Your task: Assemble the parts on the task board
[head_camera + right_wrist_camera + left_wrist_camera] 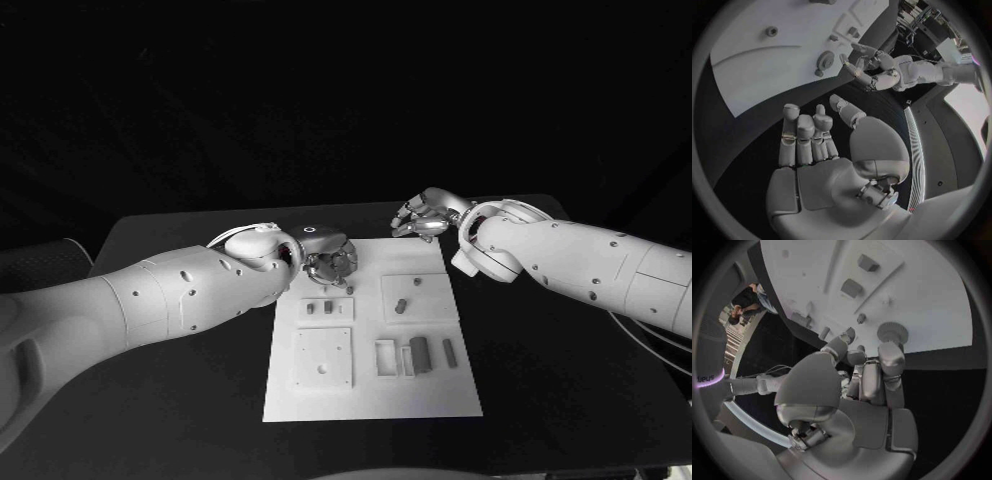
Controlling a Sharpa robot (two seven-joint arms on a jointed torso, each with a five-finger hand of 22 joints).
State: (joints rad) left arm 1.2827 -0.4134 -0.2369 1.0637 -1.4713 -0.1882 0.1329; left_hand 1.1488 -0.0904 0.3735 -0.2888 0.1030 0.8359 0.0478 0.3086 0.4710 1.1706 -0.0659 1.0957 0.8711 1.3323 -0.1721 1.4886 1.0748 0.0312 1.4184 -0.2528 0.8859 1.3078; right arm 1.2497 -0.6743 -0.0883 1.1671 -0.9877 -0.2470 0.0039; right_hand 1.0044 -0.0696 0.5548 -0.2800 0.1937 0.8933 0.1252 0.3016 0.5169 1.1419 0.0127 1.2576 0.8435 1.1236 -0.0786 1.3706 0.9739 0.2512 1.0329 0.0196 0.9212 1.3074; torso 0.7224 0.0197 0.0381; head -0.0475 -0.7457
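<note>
We see the white task board lying in the middle of the black table, and we take it as our landmark.

Left hand: it hangs over the board's far left corner. In the left wrist view its fingers reach toward a round ridged part that stands on the board just beside its far edge. The fingertips are at the part's side; we cannot tell whether they grip it or only touch it.

Right hand: it sits just beyond the board's far right corner, above the table. In the right wrist view the fingers are partly bent and side by side, thumb apart, with nothing in the palm.

Parts: several small grey pieces lie in the near right quarter of the board, beside a raised frame. More small pieces stand on a raised rectangular plate toward the far left. Two sit on the far right square plate. A plain square plate takes the near left.
</note>
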